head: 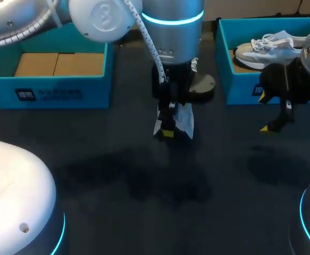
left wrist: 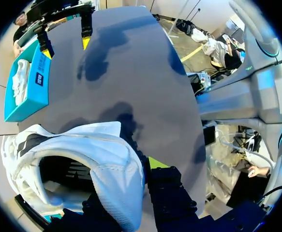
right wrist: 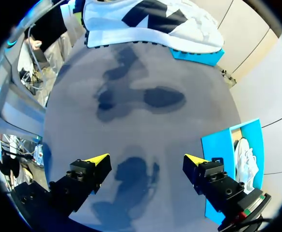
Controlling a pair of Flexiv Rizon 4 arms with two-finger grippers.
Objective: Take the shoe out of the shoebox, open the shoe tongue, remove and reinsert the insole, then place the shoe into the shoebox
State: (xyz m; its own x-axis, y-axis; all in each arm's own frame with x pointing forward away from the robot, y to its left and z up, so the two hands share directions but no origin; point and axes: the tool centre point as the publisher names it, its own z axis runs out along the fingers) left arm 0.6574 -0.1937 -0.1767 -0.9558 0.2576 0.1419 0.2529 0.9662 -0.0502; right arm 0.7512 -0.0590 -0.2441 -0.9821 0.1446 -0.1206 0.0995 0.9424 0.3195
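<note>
1. A dark grey desk with a matte top, blotched by soft shadows around its middle.
2. A blue open-topped box at the desk's far right corner.
3. A pale grey-white shoe with white laces lying inside that box, on what looks like a brown card liner.

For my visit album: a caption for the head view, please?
Left pincer holds a white shoe mid-table; right pincer hangs open before a blue shoebox holding another shoe.
</note>
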